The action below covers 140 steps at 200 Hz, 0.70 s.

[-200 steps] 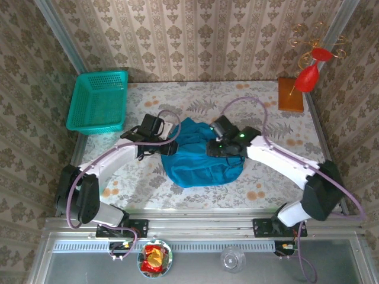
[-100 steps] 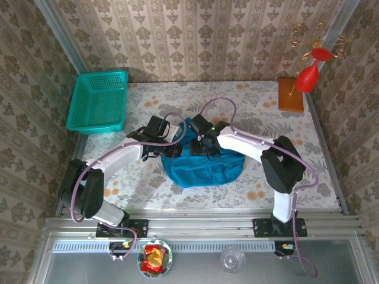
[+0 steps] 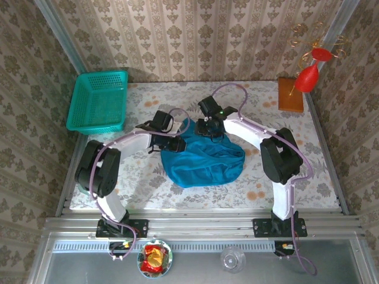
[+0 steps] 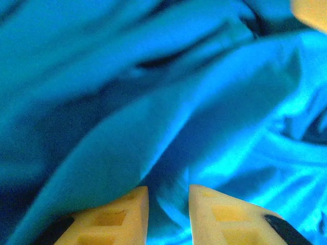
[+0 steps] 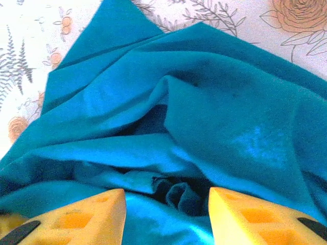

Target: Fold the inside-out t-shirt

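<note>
Left gripper (image 4: 168, 194): jaws nearly closed, narrow gap, holding nothing, tips just over the crumpled blue-teal soft cloth t-shirt (image 3: 204, 163). Right gripper (image 5: 166, 196): jaws wide apart, holding nothing, tips over bunched cloth. Shirt is heaped mid floral-patterned table (image 3: 136, 177), long axis left-right, with both grippers at its far edge.

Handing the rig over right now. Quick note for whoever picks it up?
Left claw: nearly shut, holding nothing, over the left part of the t-shirt.
Right claw: open over the shirt's far edge, holding nothing.
Shirt: crumpled heap mid-table.
Done: no fold visible yet.
Left to do: spread it flat, then fold.
</note>
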{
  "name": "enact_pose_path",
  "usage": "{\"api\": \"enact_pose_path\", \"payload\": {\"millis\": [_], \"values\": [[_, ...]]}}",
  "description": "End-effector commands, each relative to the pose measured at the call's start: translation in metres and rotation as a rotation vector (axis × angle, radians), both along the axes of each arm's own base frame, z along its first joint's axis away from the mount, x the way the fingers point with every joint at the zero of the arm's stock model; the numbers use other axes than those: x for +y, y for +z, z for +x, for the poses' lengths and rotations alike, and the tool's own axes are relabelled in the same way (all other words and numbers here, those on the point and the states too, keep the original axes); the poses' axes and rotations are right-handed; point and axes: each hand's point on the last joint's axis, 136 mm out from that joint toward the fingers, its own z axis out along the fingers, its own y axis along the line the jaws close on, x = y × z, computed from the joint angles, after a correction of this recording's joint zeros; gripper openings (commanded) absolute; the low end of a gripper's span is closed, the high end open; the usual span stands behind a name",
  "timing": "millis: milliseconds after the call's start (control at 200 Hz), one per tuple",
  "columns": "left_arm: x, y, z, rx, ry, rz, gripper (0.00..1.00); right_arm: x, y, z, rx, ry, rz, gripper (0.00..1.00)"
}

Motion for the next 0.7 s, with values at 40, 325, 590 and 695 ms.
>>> {"api": "enact_pose_path", "payload": {"millis": [40, 325, 590, 695], "values": [[0.000, 0.006, 0.028, -0.025, 0.027, -0.010, 0.28, 0.014, 0.035, -0.034, -0.020, 0.054, 0.086, 0.46], [0.020, -0.036, 0.039, 0.066, 0.064, 0.057, 0.28, 0.040, -0.001, -0.053, 0.072, 0.131, 0.153, 0.45], [0.023, -0.050, 0.035, 0.097, 0.080, 0.049, 0.27, 0.041, -0.035, -0.042, 0.129, 0.130, 0.107, 0.50], [0.022, -0.049, 0.034, 0.098, 0.078, 0.042, 0.27, 0.045, -0.043, -0.038, 0.148, 0.132, 0.122, 0.52]]}}
